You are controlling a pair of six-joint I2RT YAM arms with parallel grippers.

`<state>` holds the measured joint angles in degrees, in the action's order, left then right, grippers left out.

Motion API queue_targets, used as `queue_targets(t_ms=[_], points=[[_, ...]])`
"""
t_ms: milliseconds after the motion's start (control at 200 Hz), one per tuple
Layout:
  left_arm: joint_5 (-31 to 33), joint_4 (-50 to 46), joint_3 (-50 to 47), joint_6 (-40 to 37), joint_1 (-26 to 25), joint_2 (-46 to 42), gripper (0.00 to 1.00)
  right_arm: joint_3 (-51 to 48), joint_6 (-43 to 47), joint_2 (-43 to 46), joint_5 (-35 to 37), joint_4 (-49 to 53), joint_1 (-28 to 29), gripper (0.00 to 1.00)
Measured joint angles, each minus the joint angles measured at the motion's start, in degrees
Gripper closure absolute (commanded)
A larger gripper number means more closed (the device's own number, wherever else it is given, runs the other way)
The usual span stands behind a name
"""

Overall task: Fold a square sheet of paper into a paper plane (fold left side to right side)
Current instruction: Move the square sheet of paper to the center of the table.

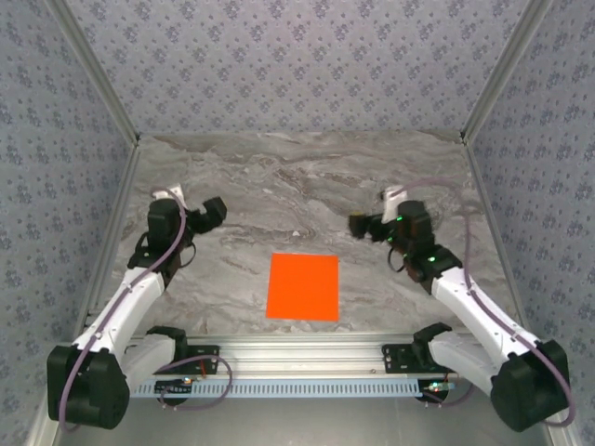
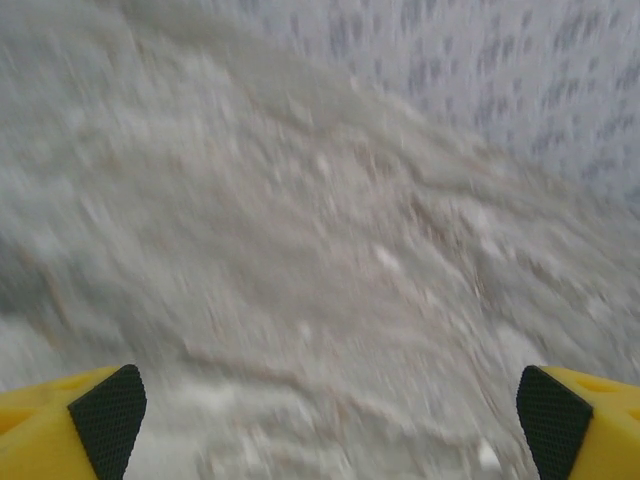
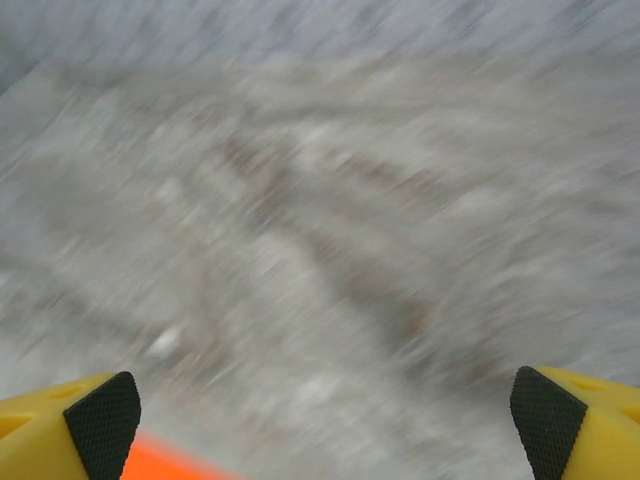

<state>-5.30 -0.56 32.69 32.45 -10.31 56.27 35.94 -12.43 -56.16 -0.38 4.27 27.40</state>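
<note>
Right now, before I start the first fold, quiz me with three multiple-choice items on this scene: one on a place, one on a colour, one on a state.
1. Where does the square sheet of paper lie on the table?
A) flat between the two arms, towards the near edge
B) against the far wall
C) under the left arm's base

2. What colour is the sheet?
A) blue
B) orange-red
C) white

3. How do the left jaws and the right jaws stand?
A) both shut on the sheet
B) left shut, right open
C) both open, holding nothing

Key:
1 A, the top view shows it flat, midway between the arms.
2 B, it is bright orange-red against the grey marble.
3 C, each wrist view shows its fingers wide apart with nothing between them.
</note>
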Motion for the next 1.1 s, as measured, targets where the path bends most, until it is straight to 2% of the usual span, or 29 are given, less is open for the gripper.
queue_targets(t_ms=[170,260,330,630,1099], points=[[-3.3,-5.8,-3.9,5.2,-0.3,-0.1,0.02,1.2,-5.8,-10.5,3.7,8.2,22.4,0.0],[-3.3,-7.1,-3.9,6.2,-0.3,-1.3,0.02,4.9,-7.5,-19.4,4.7,12.0,29.6,0.0],[-3.3,-7.5,-3.9,6.5,-0.3,-2.6,0.02,8.4,-8.2,-25.7,4.5,13.6,32.4,0.0],[-2.8,-10.2,-3.9,6.6,-0.3,-5.6,0.02,19.7,-9.3,-41.4,4.0,17.1,32.7,0.0],[-1.1,-12.6,-2.3,6.4,-0.3,-5.7,0.02,22.6,-9.4,-44.8,1.9,17.9,27.6,0.0]])
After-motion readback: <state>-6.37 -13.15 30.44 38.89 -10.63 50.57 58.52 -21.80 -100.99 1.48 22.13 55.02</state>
